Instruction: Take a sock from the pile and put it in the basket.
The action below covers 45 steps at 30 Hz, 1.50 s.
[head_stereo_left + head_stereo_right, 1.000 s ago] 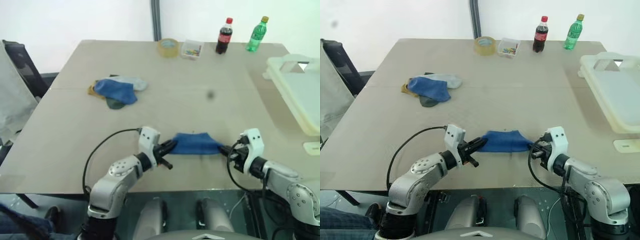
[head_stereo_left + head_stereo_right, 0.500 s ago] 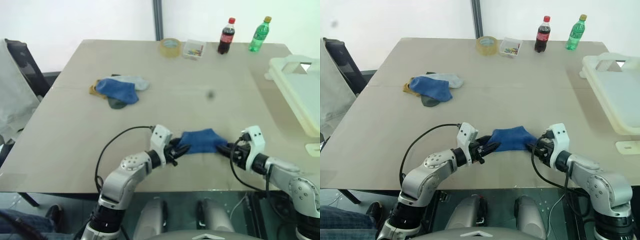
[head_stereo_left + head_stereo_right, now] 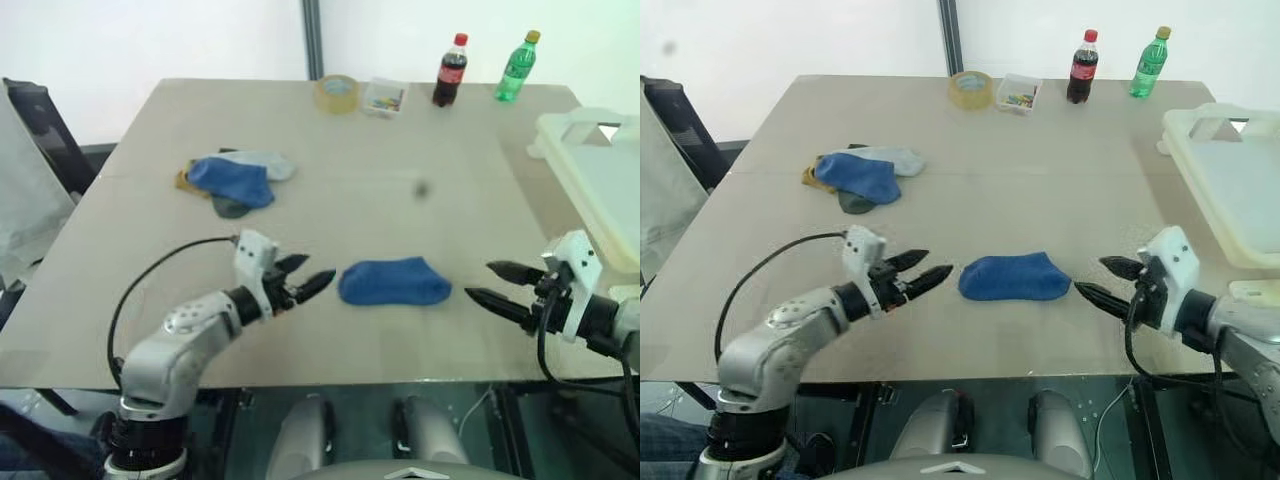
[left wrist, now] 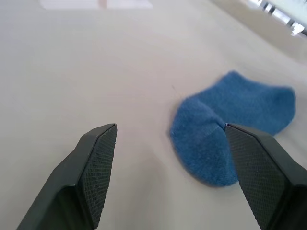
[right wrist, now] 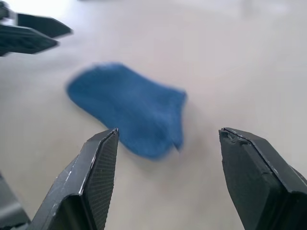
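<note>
On the table [image 3: 400, 150], near the front edge, looking at one blue sock [image 3: 395, 282] lying flat all by itself. Touching only the tabletop, with no gripper on it.

At 9 o'clock from this sock, finding the left gripper [image 3: 315, 270]. Hanging just over the table and pointing at the sock. Holding its two black fingers [image 4: 98, 158] wide apart and gripping nothing. Sitting near the sock but not touching it.

At 3 o'clock from the sock, finding the right gripper [image 3: 482, 280]. Pointing back at the sock from the other side. Also spreading its fingers [image 5: 98, 163] wide and holding nothing. Leaving a bit of bare table between its tips and the sock.

At 10 o'clock from the sock, well apart from it, spotting the pile [image 3: 235, 182]. Showing a blue sock on top, a light grey one behind it, and bits of yellow and dark grey poking out at the edges.

At 2 o'clock from the sock, by the right edge of the table, spotting the big off-white basket [image 3: 590, 200]. Sitting far from both the pile and the lone sock.

At 12 o'clock, along the far edge, lining up a roll of tape [image 3: 337, 93], a small clear box [image 3: 384, 98], a cola bottle [image 3: 450, 70] and a green bottle [image 3: 516, 67], both bottles standing upright.
</note>
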Each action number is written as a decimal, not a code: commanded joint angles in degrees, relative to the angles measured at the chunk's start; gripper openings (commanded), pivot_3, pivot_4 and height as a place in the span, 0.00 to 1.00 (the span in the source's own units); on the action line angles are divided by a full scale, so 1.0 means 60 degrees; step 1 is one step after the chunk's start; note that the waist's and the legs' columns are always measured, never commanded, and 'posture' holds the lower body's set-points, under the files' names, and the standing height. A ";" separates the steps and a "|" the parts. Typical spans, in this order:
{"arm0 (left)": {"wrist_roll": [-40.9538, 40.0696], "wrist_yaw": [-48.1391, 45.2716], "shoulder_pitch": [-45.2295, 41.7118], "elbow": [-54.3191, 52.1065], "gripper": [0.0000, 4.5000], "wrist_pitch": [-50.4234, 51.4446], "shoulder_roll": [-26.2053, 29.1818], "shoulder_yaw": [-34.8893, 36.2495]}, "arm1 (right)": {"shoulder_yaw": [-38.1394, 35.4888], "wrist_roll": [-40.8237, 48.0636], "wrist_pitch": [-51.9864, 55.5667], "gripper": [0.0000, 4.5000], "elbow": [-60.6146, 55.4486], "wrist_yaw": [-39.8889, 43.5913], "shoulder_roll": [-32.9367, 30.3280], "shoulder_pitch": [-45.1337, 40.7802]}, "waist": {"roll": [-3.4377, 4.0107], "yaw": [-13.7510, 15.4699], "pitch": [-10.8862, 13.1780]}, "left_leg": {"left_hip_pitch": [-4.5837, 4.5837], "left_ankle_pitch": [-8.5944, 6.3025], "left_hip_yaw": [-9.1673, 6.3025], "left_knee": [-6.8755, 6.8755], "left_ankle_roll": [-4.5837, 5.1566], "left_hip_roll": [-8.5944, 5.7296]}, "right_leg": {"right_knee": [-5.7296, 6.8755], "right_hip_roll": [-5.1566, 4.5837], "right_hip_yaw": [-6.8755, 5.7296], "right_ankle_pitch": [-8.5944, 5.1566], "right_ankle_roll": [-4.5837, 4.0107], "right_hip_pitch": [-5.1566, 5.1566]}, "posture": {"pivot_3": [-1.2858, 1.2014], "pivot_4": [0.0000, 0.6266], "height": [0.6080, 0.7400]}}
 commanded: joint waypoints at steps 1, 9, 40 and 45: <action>0.0625 -0.0220 -0.0465 0.0662 0.85 -0.0718 0.0633 -0.0061 | -0.0217 0.0500 -0.0952 0.75 -0.0435 0.0451 0.0127 -0.0542 | -0.0003 0.0015 0.0002 | 0.0005 0.0000 -0.0001 0.0003 0.0000 -0.0001 | 0.0001 0.0002 -0.0003 -0.0005 0.0008 0.0007 | 0.52 0.24 1.00; 0.4310 0.0649 -0.2953 0.4914 0.85 -0.4443 0.0935 -0.1812 | 0.0936 0.0196 -0.2015 0.75 -0.0653 0.0680 0.0477 -0.1018 | -0.0024 0.0266 0.0014 | -0.0002 0.0001 -0.0004 0.0003 -0.0002 -0.0018 | -0.0003 0.0003 -0.0013 0.0015 -0.0026 0.0012 | 0.52 0.24 1.00; 0.7141 0.1420 -0.7015 1.3469 0.02 -0.8650 0.0776 -0.2299 | 0.1692 -0.0859 -0.3483 0.75 0.0289 0.0708 0.0811 -0.0758 | -0.0047 0.0187 0.0025 | 0.0000 0.0000 0.0029 0.0007 0.0000 -0.0015 | 0.0008 0.0004 -0.0029 0.0039 0.0020 0.0013 | 0.52 0.24 1.00; 0.6676 0.1048 -0.6853 1.2954 0.02 -0.8704 0.0493 -0.1997 | 0.1730 -0.0908 -0.3577 0.75 0.0320 0.0690 0.0822 -0.0656 | -0.0046 0.0182 0.0025 | 0.0002 0.0000 0.0030 0.0007 -0.0001 -0.0015 | 0.0010 0.0006 -0.0030 0.0039 0.0021 0.0013 | 0.52 0.24 1.00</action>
